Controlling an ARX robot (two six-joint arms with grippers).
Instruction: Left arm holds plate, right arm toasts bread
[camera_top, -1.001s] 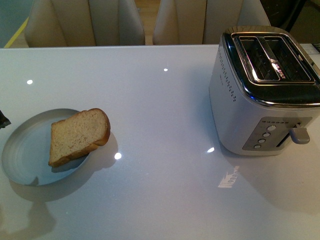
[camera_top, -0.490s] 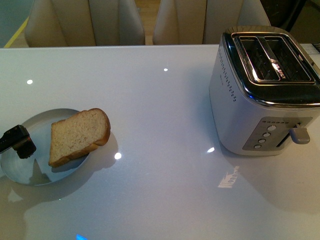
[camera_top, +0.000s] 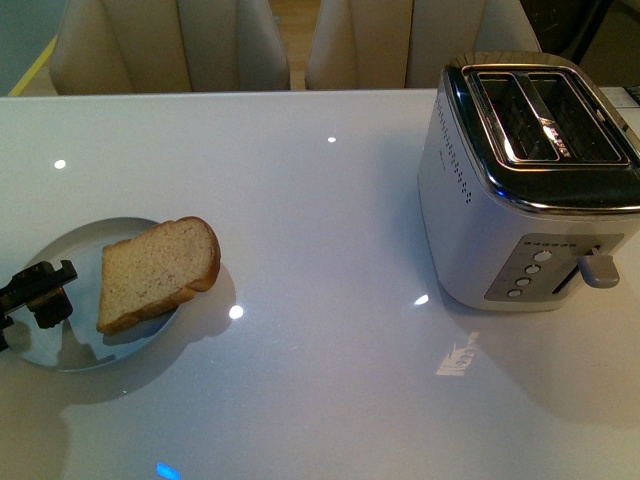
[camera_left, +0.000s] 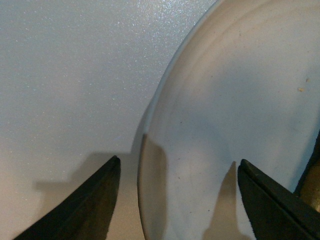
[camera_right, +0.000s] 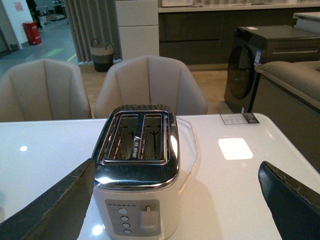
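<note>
The pale blue-grey plate (camera_top: 88, 243) lies at the table's left with the slice of light-brown bread (camera_top: 155, 272) on it, the rounded top overhanging the right rim. My left gripper (camera_top: 35, 295) is open at the plate's left rim. In the left wrist view the plate (camera_left: 235, 90) has its rim between the jaws of the left gripper (camera_left: 179, 160), one jaw outside the rim and one over the plate. My right gripper (camera_right: 176, 165) is open and empty, held above the table facing the toaster (camera_right: 136, 165). It does not show in the front view.
The white and chrome two-slot toaster (camera_top: 530, 180) stands at the table's right, slots up and lever (camera_top: 598, 268) raised. Beige chairs (camera_top: 180, 45) stand beyond the far table edge. A dark appliance (camera_right: 270, 55) stands behind the table.
My left gripper has come in from the left edge of the front view to the plate's left rim. Plate, bread and toaster have not moved.
</note>
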